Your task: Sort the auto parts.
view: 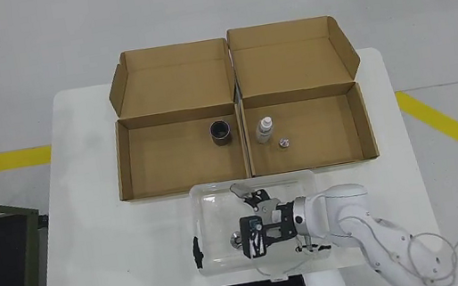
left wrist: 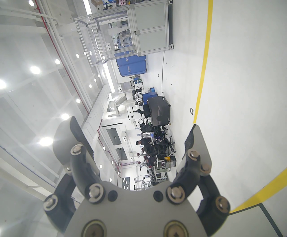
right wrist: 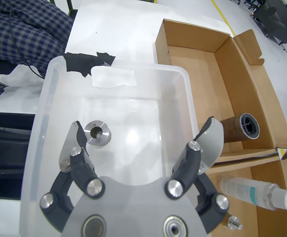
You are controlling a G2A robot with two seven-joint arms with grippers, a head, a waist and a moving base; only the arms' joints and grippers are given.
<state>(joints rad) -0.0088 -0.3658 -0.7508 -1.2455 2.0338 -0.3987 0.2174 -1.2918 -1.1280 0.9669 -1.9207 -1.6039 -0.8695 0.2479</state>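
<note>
Counted on the white table: two open cardboard boxes side by side, lids folded back, and one clear tub nearer the robot.

In the left box: one dark cylinder, standing upright near the wall shared with its neighbour. In the right box: one small bottle and, just beside it, one small metal plug. In the tub: one metal ring, flat on the bottom. One strip of black tape on the tub's rim, one white label next to it.

Two grippers, both with fingers spread wide and nothing between them. Right gripper low over the tub, fingertips clear above the ring; no contact. Left gripper aimed off at the hall floor and ceiling, away from the table.

From the top: the whole layout, both boxes and the tub in front of them, the ring partly masked by the right gripper. From the right wrist: the hole through the ring, the open end of the cylinder with its inner bore, and the clear body of the bottle standing upright.
</note>
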